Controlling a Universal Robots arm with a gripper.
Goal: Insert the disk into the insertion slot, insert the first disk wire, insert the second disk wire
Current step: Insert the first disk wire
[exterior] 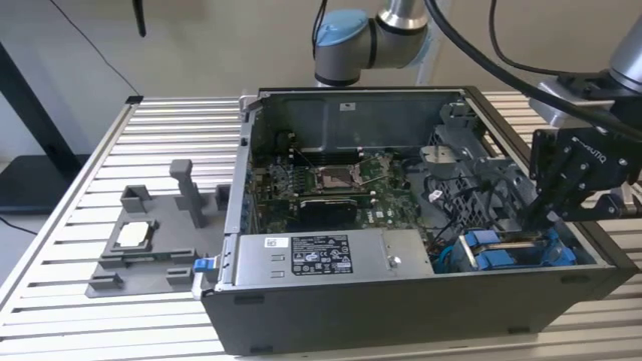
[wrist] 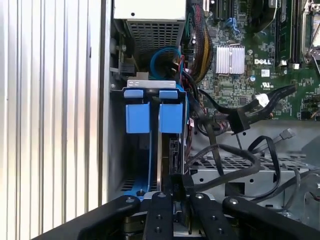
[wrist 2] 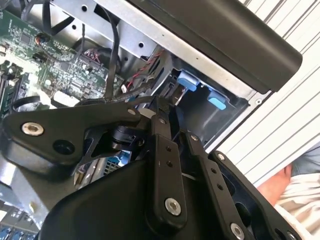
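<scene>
The insertion slot (wrist: 150,83), a grey metal cage with bright blue fittings, sits in a corner of the dark case. The disk (wrist: 161,160) stands on edge inside it, a thin silver-grey slab in its blue carrier, sunk between the cage walls.

Robotics lab — slatted alu bench (exterior: 171,128), robot arm (exterior: 351,37), opened PC case (exterior: 401,320), jig (exterior: 140,265)

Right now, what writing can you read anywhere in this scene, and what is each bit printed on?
Nothing here is quoted; the print stands in these places:
Power-supply box: white label, print too small to read.
Hand: white lettering on its body, a brand mark, not read out.
Motherboard: a white brand mark, not read out, plus tiny board markings too small to read.
</scene>
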